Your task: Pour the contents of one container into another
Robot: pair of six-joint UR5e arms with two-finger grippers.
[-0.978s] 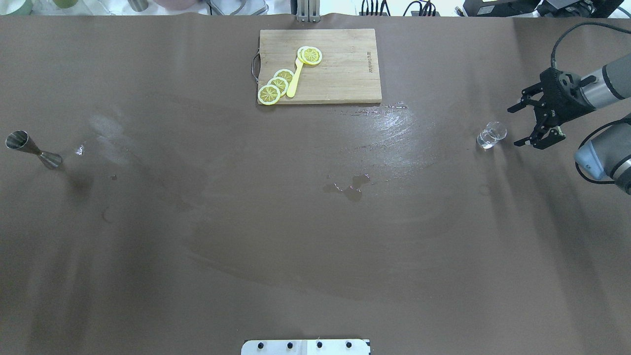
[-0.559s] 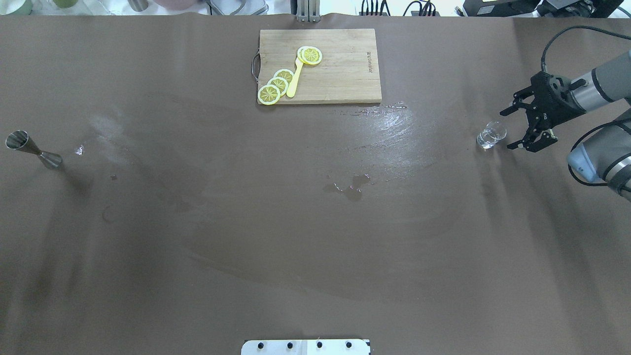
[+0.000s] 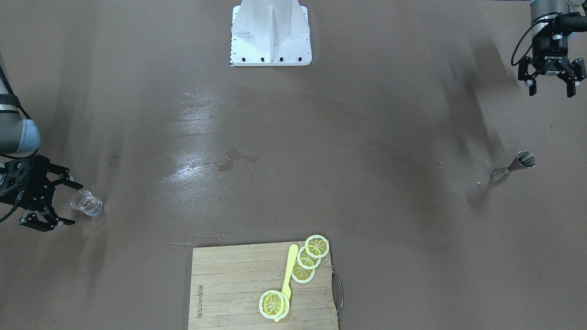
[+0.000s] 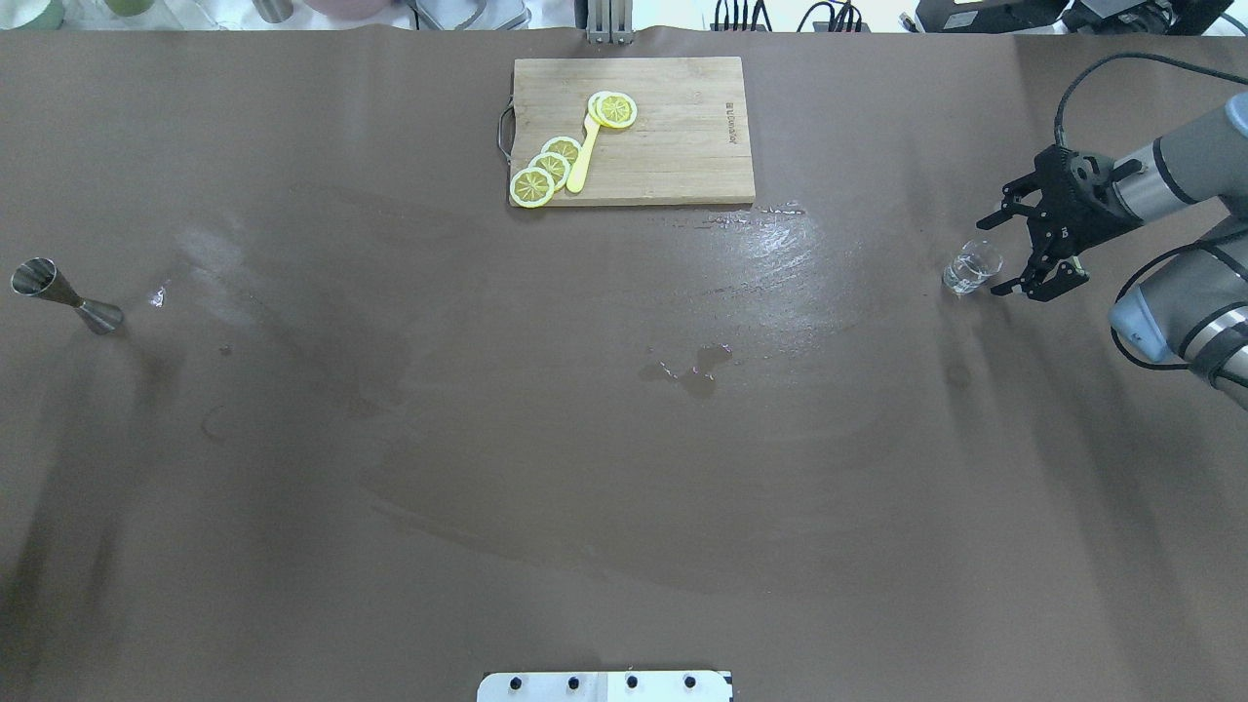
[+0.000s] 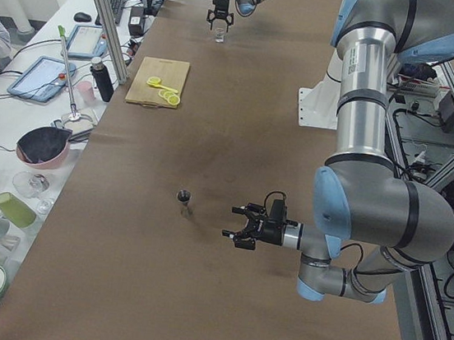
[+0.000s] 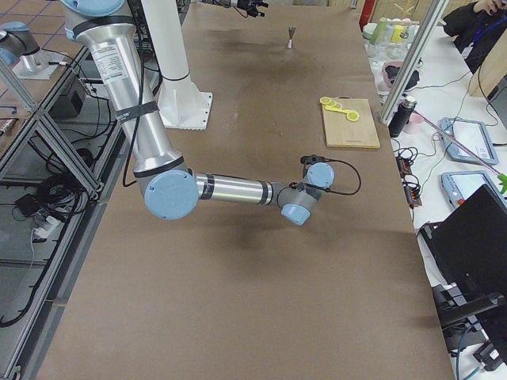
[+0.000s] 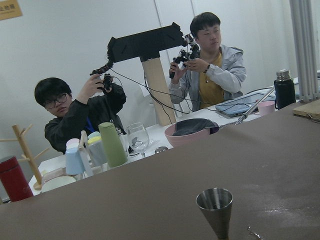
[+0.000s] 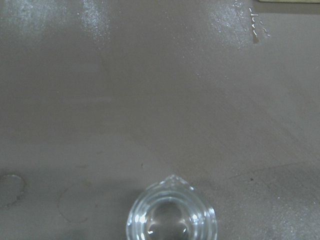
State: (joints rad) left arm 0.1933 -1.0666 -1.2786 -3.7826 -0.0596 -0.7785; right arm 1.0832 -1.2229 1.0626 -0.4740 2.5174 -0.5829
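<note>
The glass stands upright near the table's 3 o'clock edge in the overhead view, at 9 o'clock from the right gripper. That gripper is spread wide, one finger at the glass's 1 o'clock and the other at its 5 o'clock. The tips reach level with the glass's near rim, with a gap on each side. In the front view the glass sits just off the open mouth of the right gripper. The jigger stands upright at the far 9 o'clock edge, well apart from the glass. The left gripper hangs above the table, also spread wide and holding nothing. In the front view the jigger lies at about 7 o'clock from it, well apart.

Since a second ago the right gripper has slid toward 9 o'clock, closing on the glass, with its spread unchanged. The glass and jigger have not shifted.

The left gripper is out of the overhead frame. The right wrist view cuts the glass at the bottom edge, spout toward 12 o'clock, and shows no fingers. The left wrist view cuts off the lower part of the jigger. In the right side view the arm's wrist hides the right gripper. Whether the glass holds liquid is hard to make out.
</note>
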